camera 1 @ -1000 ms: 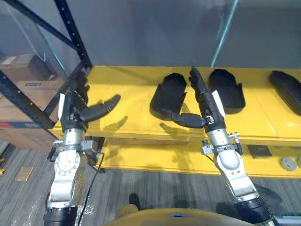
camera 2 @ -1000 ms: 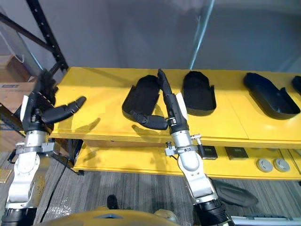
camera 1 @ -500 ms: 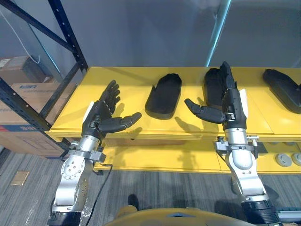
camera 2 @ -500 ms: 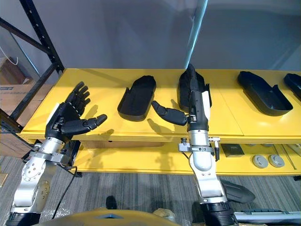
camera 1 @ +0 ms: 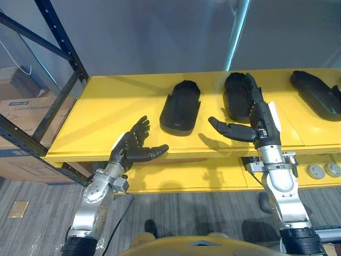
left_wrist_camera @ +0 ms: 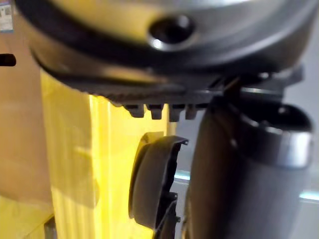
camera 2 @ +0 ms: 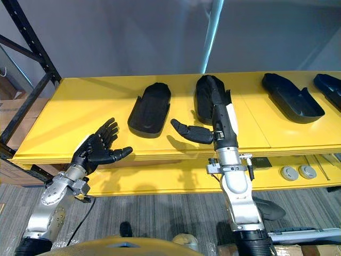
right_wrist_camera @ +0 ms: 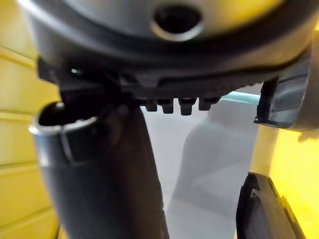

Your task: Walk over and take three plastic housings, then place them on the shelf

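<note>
Several black plastic housings lie in a row on the yellow table (camera 1: 106, 112): one in the middle (camera 1: 181, 106), one to its right (camera 1: 234, 93), and another further right (camera 1: 314, 93). My right hand (camera 1: 258, 120) is open. Its straight fingers lie over the near right edge of the second housing (camera 2: 205, 96), and its thumb (camera 1: 229, 129) points left above the table. My left hand (camera 1: 130, 149) is open too, palm facing inward at the table's front edge, left of the middle housing (left_wrist_camera: 149, 189) and apart from it. Neither hand holds anything.
A black rack upright (camera 1: 58, 37) and cardboard boxes (camera 1: 21, 109) stand at the left. A teal pole (camera 1: 237, 26) rises behind the table. A lower yellow shelf carries round grey discs (camera 1: 322, 170). Another black housing (camera 2: 266, 208) lies on the floor at the right.
The camera has shifted. My left hand has come away from the rack end, lower and rightward to the front edge. My right hand went from between two housings onto the second one.
</note>
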Motion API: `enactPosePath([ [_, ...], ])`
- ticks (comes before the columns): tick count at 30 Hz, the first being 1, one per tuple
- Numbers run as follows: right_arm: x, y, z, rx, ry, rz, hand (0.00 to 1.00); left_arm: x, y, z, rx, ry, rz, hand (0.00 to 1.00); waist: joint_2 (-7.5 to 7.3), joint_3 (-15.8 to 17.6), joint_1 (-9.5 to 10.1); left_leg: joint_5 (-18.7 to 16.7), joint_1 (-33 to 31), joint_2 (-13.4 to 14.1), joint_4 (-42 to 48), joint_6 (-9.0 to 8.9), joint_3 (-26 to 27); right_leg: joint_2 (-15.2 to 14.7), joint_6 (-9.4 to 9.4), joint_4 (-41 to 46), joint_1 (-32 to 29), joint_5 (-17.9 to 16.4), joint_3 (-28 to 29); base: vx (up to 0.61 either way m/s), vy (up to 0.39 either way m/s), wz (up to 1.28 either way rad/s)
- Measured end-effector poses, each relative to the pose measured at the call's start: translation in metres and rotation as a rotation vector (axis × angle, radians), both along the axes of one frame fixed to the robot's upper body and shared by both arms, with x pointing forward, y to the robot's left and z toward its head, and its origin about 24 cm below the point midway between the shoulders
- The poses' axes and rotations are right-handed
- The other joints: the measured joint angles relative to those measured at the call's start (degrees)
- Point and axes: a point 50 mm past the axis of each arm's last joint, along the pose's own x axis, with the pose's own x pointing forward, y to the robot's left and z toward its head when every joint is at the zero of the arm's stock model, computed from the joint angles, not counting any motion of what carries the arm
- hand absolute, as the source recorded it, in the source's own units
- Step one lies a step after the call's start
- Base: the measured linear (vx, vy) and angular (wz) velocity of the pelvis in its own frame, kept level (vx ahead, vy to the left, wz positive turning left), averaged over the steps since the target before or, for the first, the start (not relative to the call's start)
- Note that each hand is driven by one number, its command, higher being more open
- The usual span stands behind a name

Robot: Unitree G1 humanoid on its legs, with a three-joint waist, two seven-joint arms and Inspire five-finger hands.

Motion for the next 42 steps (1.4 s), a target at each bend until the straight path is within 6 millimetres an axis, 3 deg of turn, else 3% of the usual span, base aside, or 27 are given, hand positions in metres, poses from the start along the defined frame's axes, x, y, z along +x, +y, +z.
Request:
enactPosePath([
  [10, -0.008, -0.001, -0.012, -0.012, 0.059, 0.022, 1.00, 0.003, -0.011, -0.003, -0.062, 0.016, -0.056, 1.00, 0.07, 0.07, -0.88, -0.33, 0.42, 0.04, 0.04, -0.10, 1.60, -0.04, 0.11, 0.04, -0.68, 0.11, 1.78, 0.01, 0.005, -0.08],
  [31, -0.012, 0.003, -0.016, -0.019, 0.084, 0.056, 1.00, 0.000, -0.024, -0.006, -0.149, 0.040, -0.123, 1.00, 0.07, 0.25, -1.59, -0.99, 1.61, 0.05, 0.04, -0.30, 2.86, -0.10, 0.38, -0.02, -0.32, 0.25, 2.90, 0.00, 0.002, -0.03],
  [36, -0.012, 0.006, -0.018, -0.027, 0.098, 0.083, 1.00, 0.001, -0.021, -0.007, -0.132, 0.048, -0.061, 1.00, 0.04, 0.27, -1.56, -1.02, 1.82, 0.06, 0.02, -0.31, 2.87, -0.09, 0.30, -0.04, -0.09, 0.18, 2.89, 0.00, 0.000, 0.00],
  [42, -0.016, 0.008, -0.024, -0.100, 0.142, 0.109, 1.00, 0.002, -0.003, -0.004, -0.053, 0.003, 0.168, 1.00, -0.41, 0.67, -1.43, -1.03, 2.01, 0.08, 0.00, -0.31, 2.84, -0.08, 0.08, -0.02, 0.12, 0.05, 2.85, 0.00, 0.000, 0.00],
])
